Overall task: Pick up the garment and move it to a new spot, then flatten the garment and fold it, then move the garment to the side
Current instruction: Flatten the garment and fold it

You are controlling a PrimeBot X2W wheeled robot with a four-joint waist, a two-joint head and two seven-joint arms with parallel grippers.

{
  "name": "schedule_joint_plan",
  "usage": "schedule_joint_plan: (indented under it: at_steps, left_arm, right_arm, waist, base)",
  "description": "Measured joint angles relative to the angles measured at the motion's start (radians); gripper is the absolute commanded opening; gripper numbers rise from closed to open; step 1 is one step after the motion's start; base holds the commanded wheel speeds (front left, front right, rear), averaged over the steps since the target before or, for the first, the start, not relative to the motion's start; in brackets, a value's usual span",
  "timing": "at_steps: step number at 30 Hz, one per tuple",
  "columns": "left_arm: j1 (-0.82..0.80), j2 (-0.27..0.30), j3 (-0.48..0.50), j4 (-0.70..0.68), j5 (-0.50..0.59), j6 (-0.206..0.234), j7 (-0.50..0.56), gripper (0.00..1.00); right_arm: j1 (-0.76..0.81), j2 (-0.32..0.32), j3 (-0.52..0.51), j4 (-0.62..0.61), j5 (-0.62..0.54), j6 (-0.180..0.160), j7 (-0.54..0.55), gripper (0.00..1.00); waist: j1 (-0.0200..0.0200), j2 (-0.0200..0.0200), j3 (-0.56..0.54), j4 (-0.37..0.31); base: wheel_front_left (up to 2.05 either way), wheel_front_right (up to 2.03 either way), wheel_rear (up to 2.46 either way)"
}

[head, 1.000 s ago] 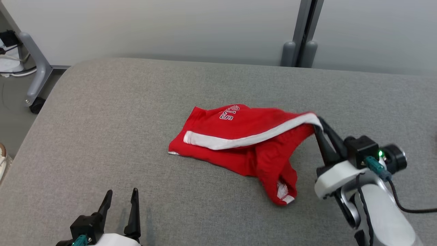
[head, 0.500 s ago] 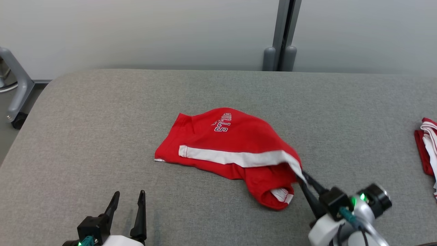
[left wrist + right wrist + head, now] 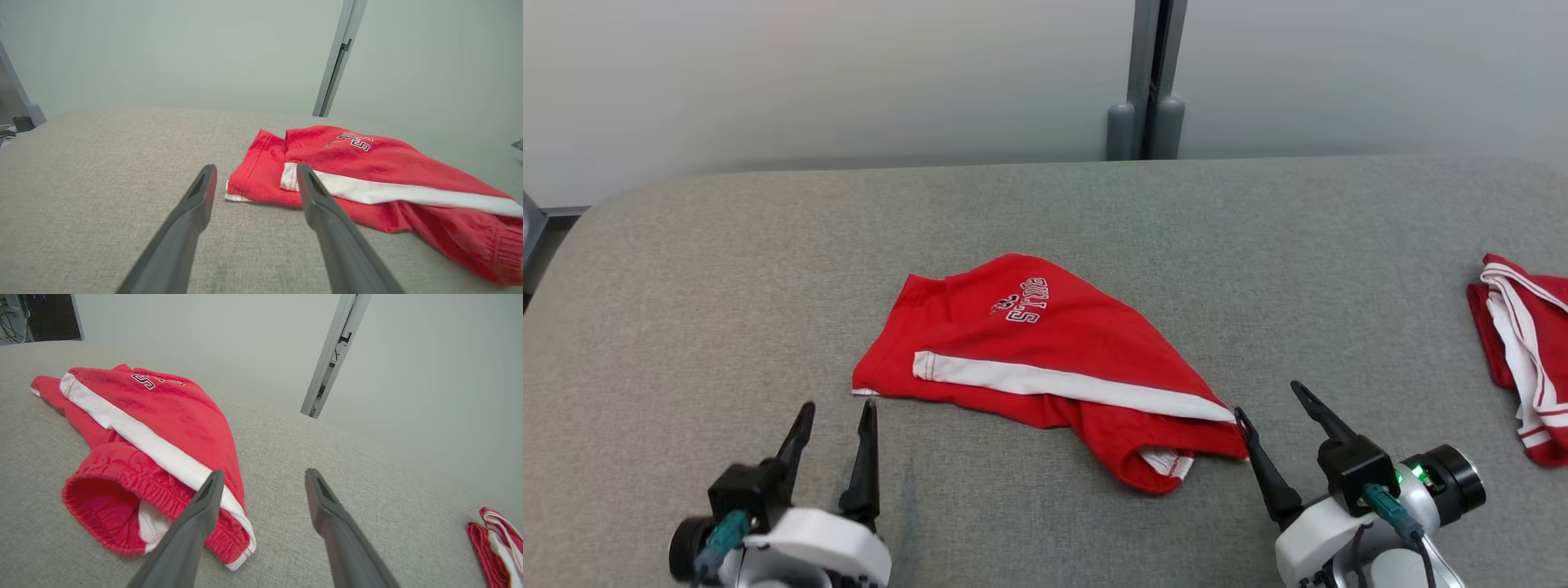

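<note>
The garment (image 3: 1045, 359) is a pair of red shorts with a white side stripe and white lettering, lying rumpled on the grey padded table (image 3: 768, 269); it also shows as the garment (image 3: 380, 183) and the garment (image 3: 155, 416). My right gripper (image 3: 1270, 404) stands open just right of its lower right corner, its left fingertip almost touching the cloth, nothing held. In the right wrist view the right gripper (image 3: 261, 475) is open with the hem beside its left finger. My left gripper (image 3: 837, 412) is open below the garment's left edge, apart from it; the left gripper (image 3: 255, 171) points at that edge.
A second red and white garment (image 3: 1519, 351) lies at the table's right edge, also seen as the second garment (image 3: 496, 539). A grey post (image 3: 1147, 82) stands behind the table against the pale wall.
My right gripper has opened and let go of the garment's corner, which now lies flat on the table. The camera has turned right, bringing the second garment further into view.
</note>
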Motion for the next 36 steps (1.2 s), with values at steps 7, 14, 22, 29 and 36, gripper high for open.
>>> schedule_joint_plan:
  at_steps: [7,14,22,29,36]
  left_arm:
    - [-0.135,0.000,-0.042,0.126,-0.074,-0.019,0.000,1.00]
    - [-0.258,0.000,-0.082,0.290,-0.186,-0.037,0.000,1.00]
    - [-0.311,0.000,-0.076,0.398,-0.231,-0.028,0.000,1.00]
    - [-0.334,-0.002,-0.049,0.438,-0.198,-0.020,0.000,0.09]
    - [-0.319,-0.001,0.024,0.384,-0.149,-0.024,0.000,0.00]
  right_arm:
    - [-0.002,0.016,-0.016,-0.031,0.011,0.000,0.000,1.00]
    - [-0.009,0.021,-0.031,-0.035,0.017,0.000,0.000,1.00]
    - [-0.024,0.023,-0.039,-0.044,0.017,0.000,0.000,1.00]
    - [-0.038,0.025,-0.044,-0.050,0.026,0.000,0.000,1.00]
    - [-0.028,0.027,-0.078,-0.041,0.030,0.000,0.000,1.00]
  waist:
    - [0.0000,-0.0001,0.038,-0.037]
    - [0.0000,0.0000,0.071,-0.087]
    - [0.0000,0.0000,0.099,-0.131]
    - [0.0000,-0.0001,0.127,-0.155]
    - [0.0000,-0.0001,0.109,-0.138]
  base:
    - [0.00,0.00,0.00]
    - [0.00,0.00,0.00]
    - [0.00,0.00,0.00]
    - [0.00,0.00,0.00]
    - [0.00,0.00,0.00]
